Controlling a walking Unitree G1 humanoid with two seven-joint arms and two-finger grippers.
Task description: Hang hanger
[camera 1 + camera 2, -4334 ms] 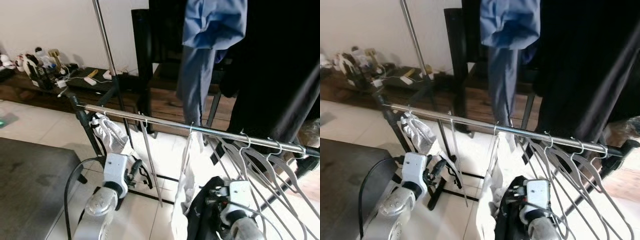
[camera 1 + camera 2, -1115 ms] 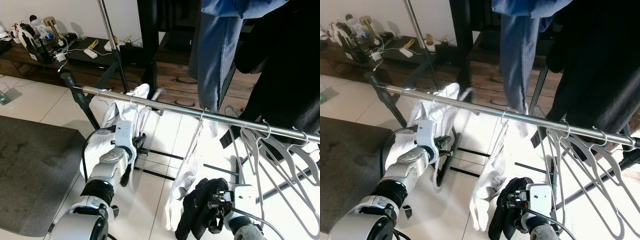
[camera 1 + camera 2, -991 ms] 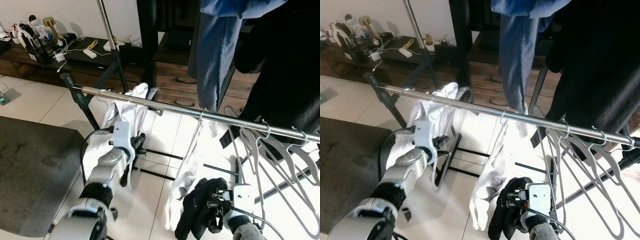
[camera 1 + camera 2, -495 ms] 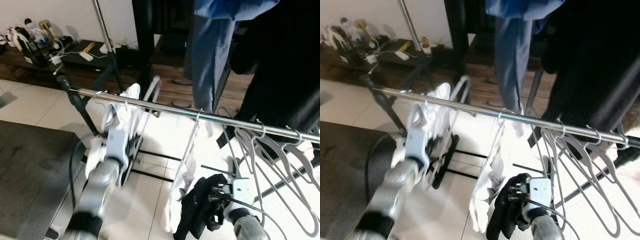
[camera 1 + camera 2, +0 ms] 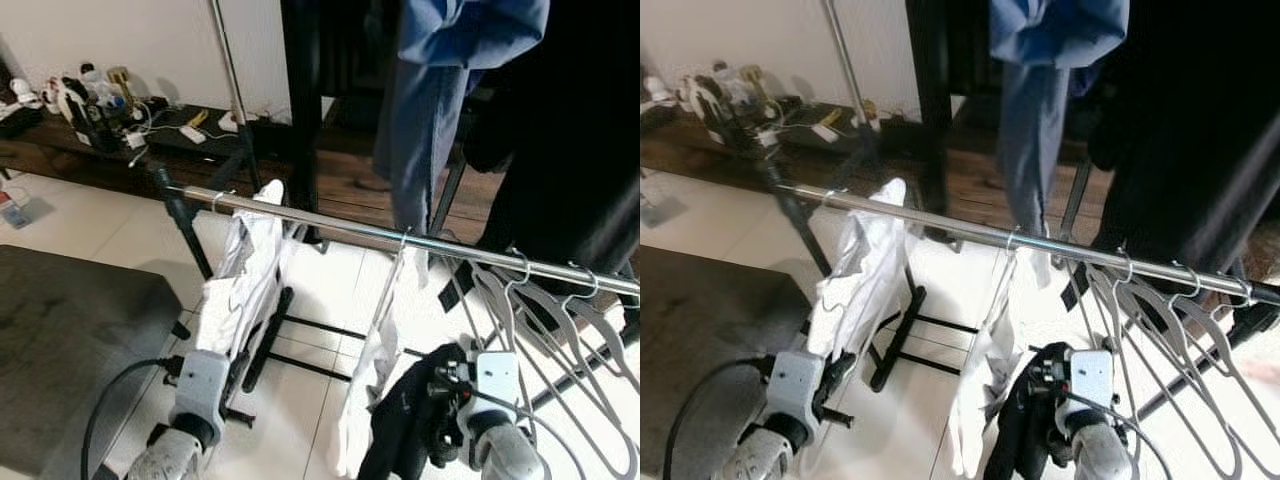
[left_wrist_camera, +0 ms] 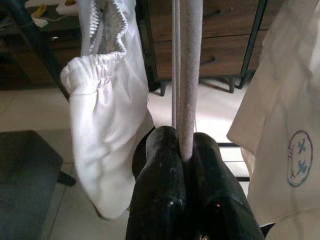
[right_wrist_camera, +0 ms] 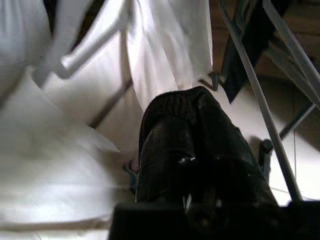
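A chrome rail (image 5: 400, 238) crosses the scene. At its left end a grey hanger hooks over it (image 5: 217, 199), carrying a white garment (image 5: 245, 275). Low beneath that garment, my left gripper (image 5: 836, 372) points forward and a little down; in the left wrist view its fingers (image 6: 165, 170) are shut on the hanger's grey bar (image 6: 187, 75). My right gripper (image 5: 447, 392) is low at the right, shut, with a black garment (image 5: 405, 440) bunched at it. A second white garment (image 5: 385, 345) hangs mid-rail.
Several empty grey hangers (image 5: 540, 310) crowd the rail's right end. A blue shirt (image 5: 440, 90) and black clothes hang higher up. A grey cushion (image 5: 60, 340) lies at the left, a cluttered low shelf (image 5: 100, 100) behind. The rack's black foot (image 5: 265, 340) rests on white tiles.
My left arm has dropped from beside the rail to low under the white garment, which now hangs straight down. The camera has shifted. The right gripper keeps the black garment.
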